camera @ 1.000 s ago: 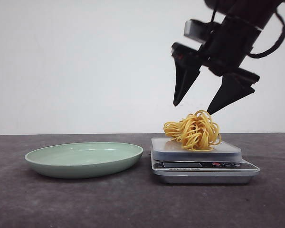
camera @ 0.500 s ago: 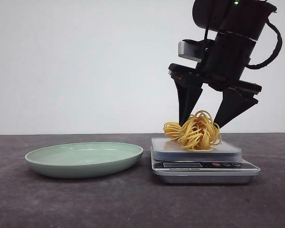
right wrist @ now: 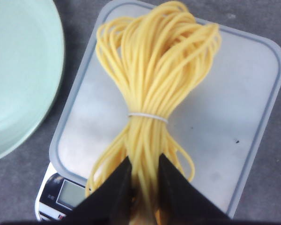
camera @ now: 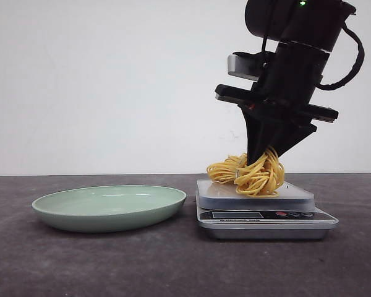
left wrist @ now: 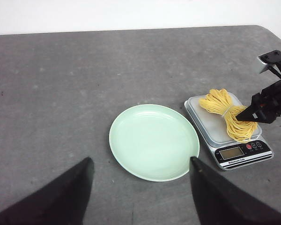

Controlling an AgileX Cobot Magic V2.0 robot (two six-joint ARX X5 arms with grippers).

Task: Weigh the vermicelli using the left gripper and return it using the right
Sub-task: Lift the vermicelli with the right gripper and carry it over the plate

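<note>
Steeply angled down, right pincer (camera: pixel 260 162) pinches vermicelli (camera: pixel 250 174) on scale (camera: pixel 260 207); left pincer (left wrist: pixel 140 176) wide.

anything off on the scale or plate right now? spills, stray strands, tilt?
Nothing stands out. The vermicelli is one tied bundle lying on the scale, pinched by the right gripper. The green plate sits level beside it.

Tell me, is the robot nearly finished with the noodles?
About halfway. The vermicelli already sits on the scale, so the weighing looks done. Right now the right gripper is pinched on the bundle. The left gripper hangs open above the table. Left to do: lift the noodles back onto the empty green plate.
</note>
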